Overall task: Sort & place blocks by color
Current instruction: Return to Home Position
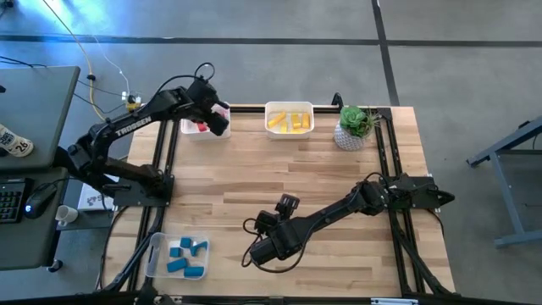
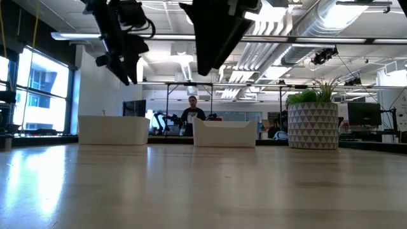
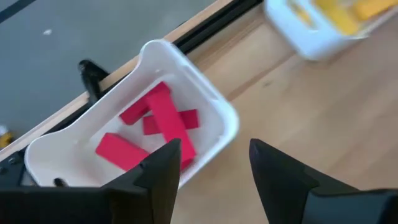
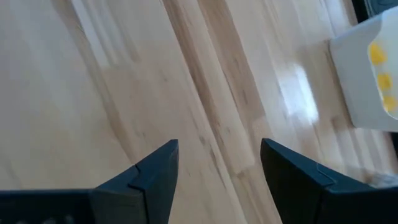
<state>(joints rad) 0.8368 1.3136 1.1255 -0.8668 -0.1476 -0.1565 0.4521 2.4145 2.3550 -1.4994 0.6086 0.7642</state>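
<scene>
Several red blocks (image 3: 155, 121) lie in a white bin (image 3: 205, 99) at the table's far left; the bin (image 1: 196, 129) shows there in the high view too. Yellow blocks (image 1: 289, 121) fill a white bin (image 1: 289, 108) at the far middle. Blue blocks (image 1: 186, 255) sit in a clear bin (image 1: 156, 254) at the near left. My left gripper (image 3: 214, 162) hovers open above the red bin's right rim, holding nothing. My right gripper (image 4: 217, 165) is open and empty over bare wood near the table's near middle (image 1: 284, 203).
A green potted plant (image 1: 354, 127) in a white patterned pot stands at the far right. The wooden tabletop (image 1: 339, 178) lies between the bins. In the low view a person (image 2: 192, 114) shows far behind the table. A desk with keyboard and mouse (image 1: 38, 203) is left of the table.
</scene>
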